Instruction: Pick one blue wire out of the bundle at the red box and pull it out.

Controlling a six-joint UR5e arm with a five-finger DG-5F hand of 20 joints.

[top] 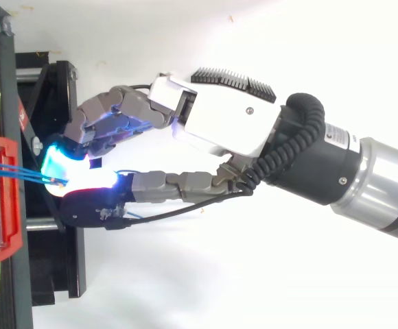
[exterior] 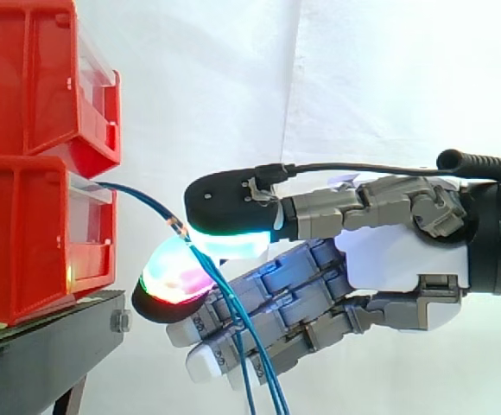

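Hand [exterior: 402, 259] pinches a wire [exterior: 147, 201] between two pads, near the box [exterior: 26, 242] edge ahead of the fingers; open room above them.

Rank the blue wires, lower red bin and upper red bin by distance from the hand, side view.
1. blue wires: pinched in the hand.
2. lower red bin: left of the hand, level with it.
3. upper red bin: up and left, stacked on top.
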